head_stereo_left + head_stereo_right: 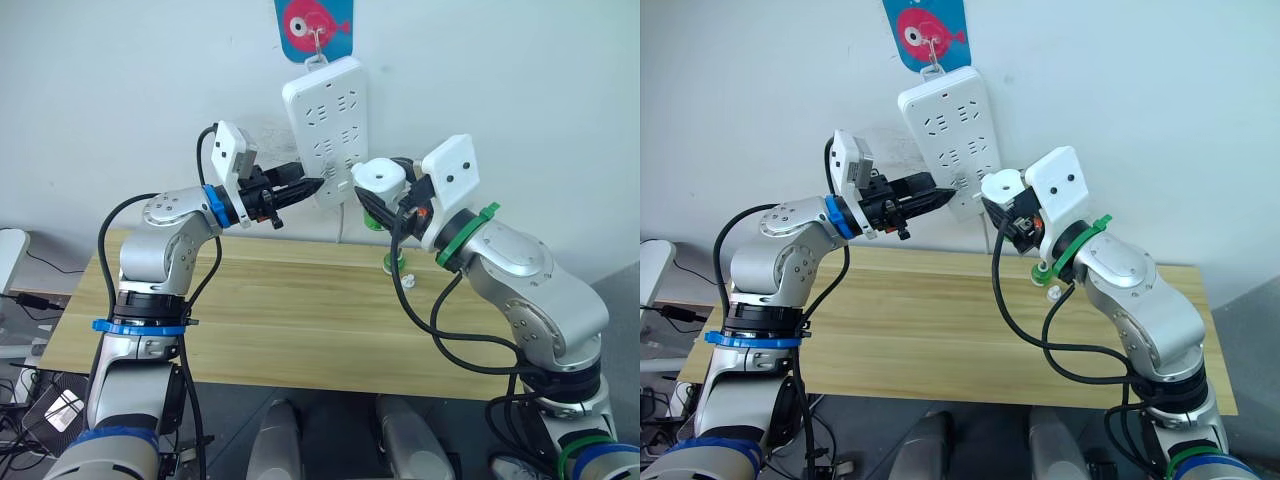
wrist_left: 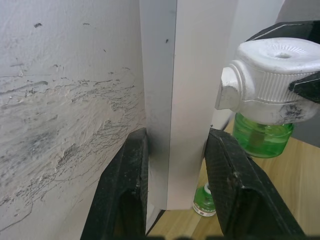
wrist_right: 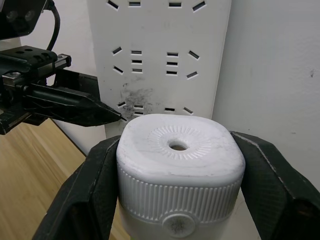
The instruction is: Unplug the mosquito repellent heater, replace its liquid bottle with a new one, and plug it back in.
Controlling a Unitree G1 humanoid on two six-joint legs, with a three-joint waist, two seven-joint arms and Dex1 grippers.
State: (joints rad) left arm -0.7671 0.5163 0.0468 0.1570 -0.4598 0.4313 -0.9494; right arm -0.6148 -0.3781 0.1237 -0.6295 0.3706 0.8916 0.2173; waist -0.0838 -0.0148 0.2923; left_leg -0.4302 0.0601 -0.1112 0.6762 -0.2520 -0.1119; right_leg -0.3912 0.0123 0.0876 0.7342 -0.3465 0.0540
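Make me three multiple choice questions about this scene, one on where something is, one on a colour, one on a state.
1. Where does the power strip sit?
A. flat on the table
B. hanging on the wall
C. on the floor

2. What colour is the liquid bottle under the mosquito repellent heater?
A. green
B. red
C. blue

3. What is the right pincer doing?
A. hanging open, holding nothing
B. clamped on the heater
C. gripping the strip's cord

Answers: 1 B, the strip hangs from a hook on a fish sticker above the wooden table. 2 A, the left wrist view shows clear green under the white body. 3 B, both black fingers press the heater's sides, while the left pincer straddles the strip's edge.
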